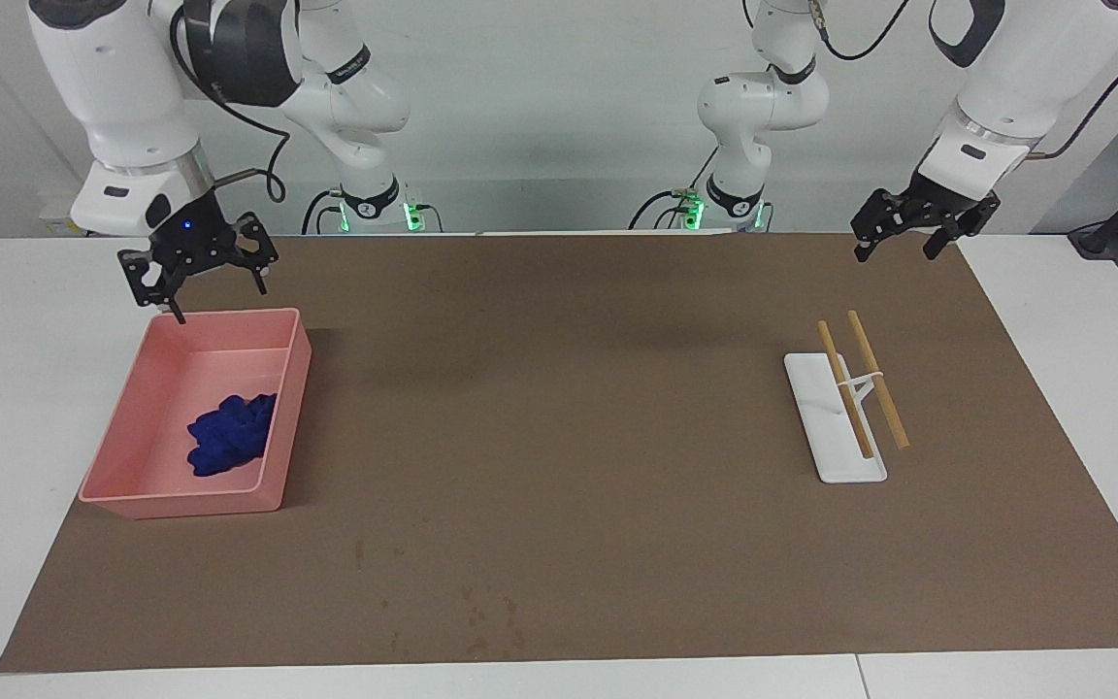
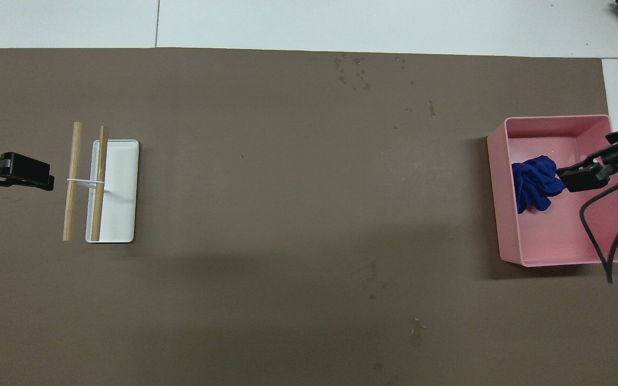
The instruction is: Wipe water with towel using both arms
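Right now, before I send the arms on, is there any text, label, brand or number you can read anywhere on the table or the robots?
None can be read.
Pink tray, blue towel, white stand with its two wooden sticks: no markings visible.
Dark bands on the arms near the bases: marks too small to read.
Right pincer: a blue light only, no text.

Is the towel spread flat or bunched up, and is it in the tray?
Bunched up: the towel lies as a crumpled heap on the floor of the pink tray, held by no gripper.
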You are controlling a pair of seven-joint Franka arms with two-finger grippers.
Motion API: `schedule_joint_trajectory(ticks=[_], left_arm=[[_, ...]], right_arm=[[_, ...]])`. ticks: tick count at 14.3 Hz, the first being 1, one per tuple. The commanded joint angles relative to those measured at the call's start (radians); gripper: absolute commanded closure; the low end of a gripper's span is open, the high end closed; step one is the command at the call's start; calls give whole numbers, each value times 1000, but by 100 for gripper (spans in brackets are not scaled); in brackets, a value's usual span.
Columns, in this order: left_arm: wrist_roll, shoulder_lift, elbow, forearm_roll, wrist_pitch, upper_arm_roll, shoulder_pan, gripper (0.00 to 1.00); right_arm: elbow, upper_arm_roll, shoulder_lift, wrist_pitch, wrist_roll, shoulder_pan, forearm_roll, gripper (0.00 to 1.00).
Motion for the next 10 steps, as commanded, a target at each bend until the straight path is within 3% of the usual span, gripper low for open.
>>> schedule_joint_trajectory(ticks=[1, 4, 10], left_arm=[[-10, -29, -32, 10, 7, -1, 0, 0], [-10, -29, -32, 10, 7, -1, 1, 0], [-10, -29, -32, 10, 7, -1, 0, 0]], right_arm=[[11, 24, -26, -41, 42, -16, 57, 0], [66, 45, -32, -162, 227, -14, 89, 0], [50, 52, -45, -155, 252, -14, 72, 0]])
